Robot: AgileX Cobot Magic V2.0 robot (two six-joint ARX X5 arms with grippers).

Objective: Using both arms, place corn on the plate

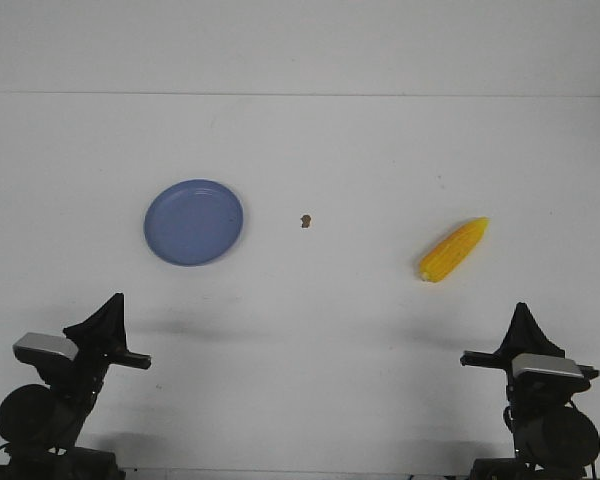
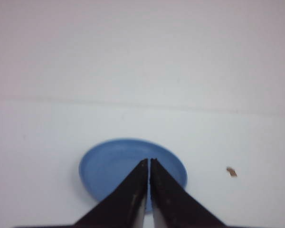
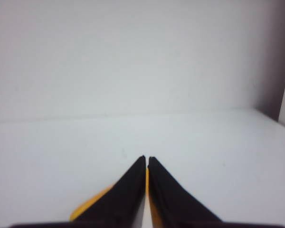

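The yellow corn point(image 1: 453, 250) lies on the white table at the right, its tip pointing away to the right. The blue plate point(image 1: 193, 222) sits at the left and holds nothing. My left gripper point(image 1: 116, 298) is shut and empty, well short of the plate, which shows beyond its tips in the left wrist view point(image 2: 109, 166). My right gripper point(image 1: 523, 306) is shut and empty, nearer than the corn and a little right of it. In the right wrist view the corn point(image 3: 88, 206) lies mostly hidden behind the shut fingers point(image 3: 128, 190).
A tiny brown speck point(image 1: 305, 221) lies on the table between plate and corn; it also shows in the left wrist view point(image 2: 232, 171). The table's far edge meets a white wall point(image 1: 300, 45). Both arm bases stand at the near edge.
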